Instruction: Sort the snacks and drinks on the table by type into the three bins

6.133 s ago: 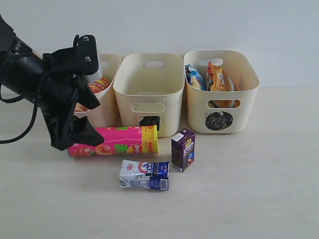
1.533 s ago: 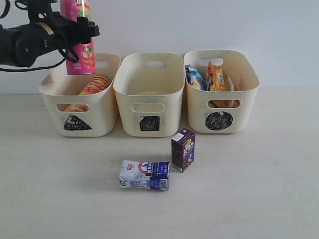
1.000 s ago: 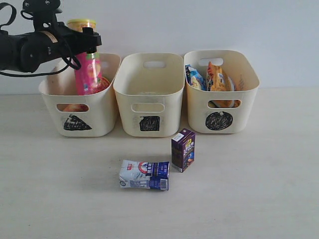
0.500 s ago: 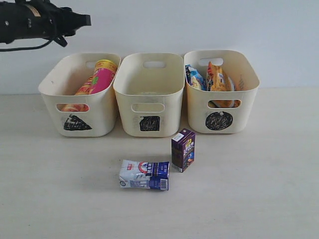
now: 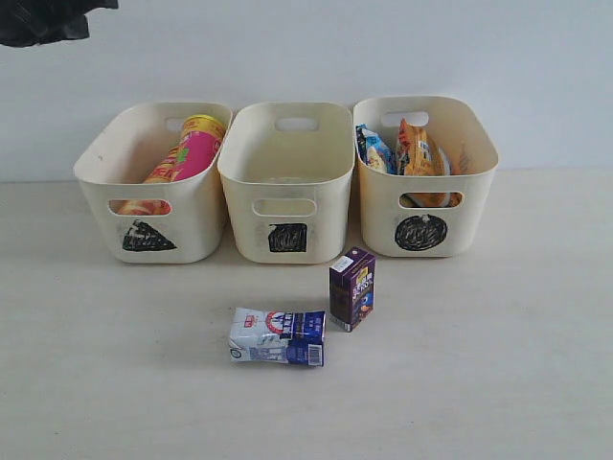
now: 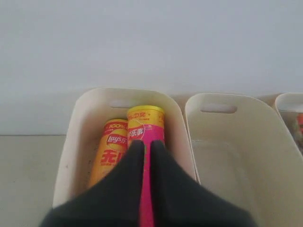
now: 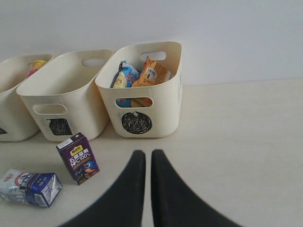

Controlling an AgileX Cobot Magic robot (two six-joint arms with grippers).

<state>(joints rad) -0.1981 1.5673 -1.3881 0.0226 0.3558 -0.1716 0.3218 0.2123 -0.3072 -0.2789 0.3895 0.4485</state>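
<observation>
The pink chip tube point(image 5: 196, 149) leans in the triangle bin point(image 5: 96, 196) beside the yellow tube point(image 6: 113, 151). My left gripper point(image 6: 147, 144) is moving up and away to the left of that bin, shut and empty; only a black bit of its arm point(image 5: 43, 19) shows at the exterior view's top left corner. The orange foil bag point(image 5: 419, 149) and the blue-white bag point(image 5: 375, 149) stand in the circle bin point(image 5: 469, 192). The square bin point(image 5: 285, 163) holds nothing that I can see. The purple carton point(image 5: 351, 287) stands upright on the table; the white and blue carton point(image 5: 278, 336) lies flat beside it. My right gripper point(image 7: 147, 153) is shut and empty, above bare table in front of the circle bin.
The three bins stand in a row against a white wall. Both cartons sit in front of the square bin, with bare tabletop point(image 5: 498, 364) around them. The right arm is out of the exterior view.
My left gripper let the pink tube go into the triangle bin, where it tipped to lean, then rose up and away to the left and closed. The right gripper has not moved.
</observation>
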